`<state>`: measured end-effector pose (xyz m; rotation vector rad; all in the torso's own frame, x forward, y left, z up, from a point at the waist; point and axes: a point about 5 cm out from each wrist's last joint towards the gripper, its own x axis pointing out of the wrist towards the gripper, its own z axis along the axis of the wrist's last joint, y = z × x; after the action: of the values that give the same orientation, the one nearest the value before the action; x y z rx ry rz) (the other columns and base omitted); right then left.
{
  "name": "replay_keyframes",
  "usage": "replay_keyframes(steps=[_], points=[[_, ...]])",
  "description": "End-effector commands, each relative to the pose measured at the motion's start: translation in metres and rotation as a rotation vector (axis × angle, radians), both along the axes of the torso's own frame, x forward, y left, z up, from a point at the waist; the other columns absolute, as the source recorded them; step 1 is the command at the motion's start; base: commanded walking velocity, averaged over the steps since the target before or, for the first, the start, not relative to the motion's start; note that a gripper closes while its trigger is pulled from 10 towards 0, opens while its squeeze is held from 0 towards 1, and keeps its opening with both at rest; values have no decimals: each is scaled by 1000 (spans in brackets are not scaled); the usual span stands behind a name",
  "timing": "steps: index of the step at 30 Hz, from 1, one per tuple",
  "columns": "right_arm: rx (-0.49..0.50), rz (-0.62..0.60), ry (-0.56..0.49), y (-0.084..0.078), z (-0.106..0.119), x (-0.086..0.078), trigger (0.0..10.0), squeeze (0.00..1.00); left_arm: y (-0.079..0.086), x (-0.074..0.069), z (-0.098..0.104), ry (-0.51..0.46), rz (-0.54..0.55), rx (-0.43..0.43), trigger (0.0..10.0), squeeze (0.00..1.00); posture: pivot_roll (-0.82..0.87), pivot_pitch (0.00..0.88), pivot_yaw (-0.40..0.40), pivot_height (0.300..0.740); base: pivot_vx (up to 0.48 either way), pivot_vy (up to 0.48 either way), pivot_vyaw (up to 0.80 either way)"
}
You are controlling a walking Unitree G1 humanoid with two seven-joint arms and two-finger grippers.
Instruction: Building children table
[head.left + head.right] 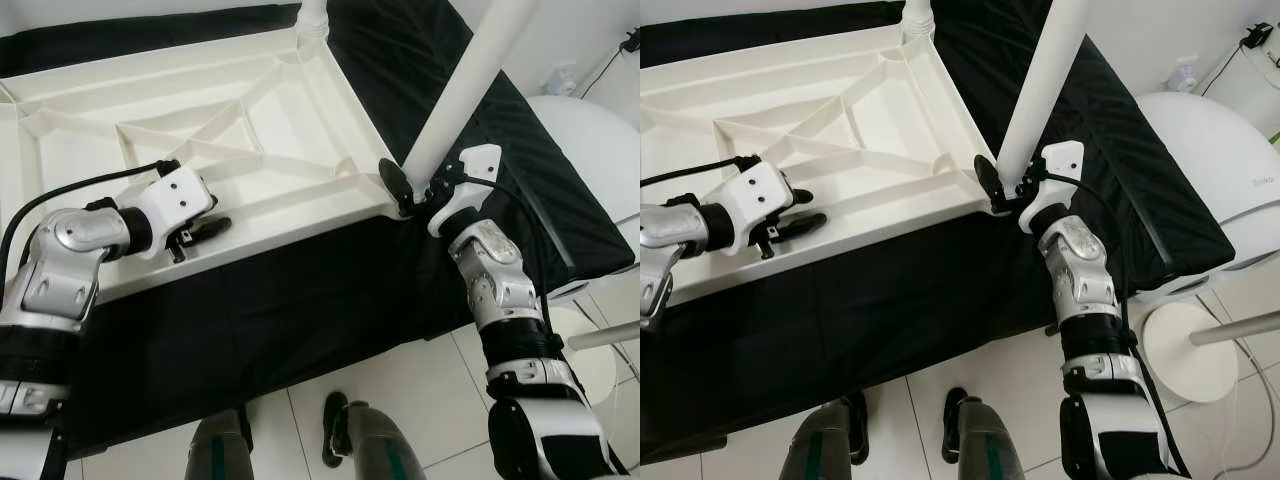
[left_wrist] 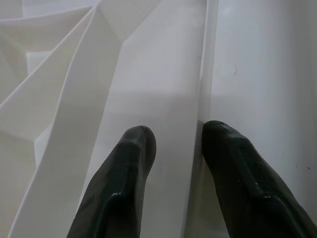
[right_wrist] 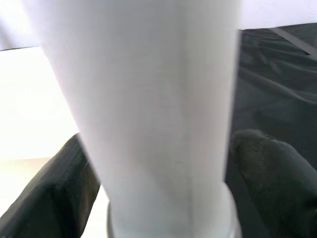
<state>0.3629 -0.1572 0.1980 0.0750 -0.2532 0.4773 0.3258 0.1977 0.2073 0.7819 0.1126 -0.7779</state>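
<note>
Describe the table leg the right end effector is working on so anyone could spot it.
On the black cloth lies an upturned white tabletop. At its near right corner stands a white leg, gripped low by the right end effector. The far corner's leg stands alone.

- Head views are bright and evenly lit, pretty sharp all over, no motion blur.
- The white tabletop is close to blown out, ribs show only as soft grey shadows.
- The black cloth goes almost featureless in its darkest parts.
- Straight edges bow a bit near the frame borders, wide lens.
- Right wrist view: the white leg is way too close, soft and fuzzy.
- Left wrist view is crisp, soft glare on the black fingers.
</note>
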Motion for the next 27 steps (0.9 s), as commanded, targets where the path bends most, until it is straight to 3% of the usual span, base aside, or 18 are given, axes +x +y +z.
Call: replay_keyframes(steps=[1,8,21,27], points=[[-8,19,1,-2,-2,1,10000,0,6,6,-15,-44,153,-7,10000,0,-4,287,-56,740,0,0,0],[-29,124,-9,5,3,6,10000,0,6,6,-12,-36,143,-8,10000,0,12,296,-59,740,0,0,0],[-67,126,-36,9,23,28,10000,0,13,14,-5,-46,176,-2,10000,0,37,307,-62,740,0,0,0],[-76,126,-37,1,33,35,10000,0,-10,-6,-5,5,49,-44,10000,0,48,306,-59,740,0,0,0]])
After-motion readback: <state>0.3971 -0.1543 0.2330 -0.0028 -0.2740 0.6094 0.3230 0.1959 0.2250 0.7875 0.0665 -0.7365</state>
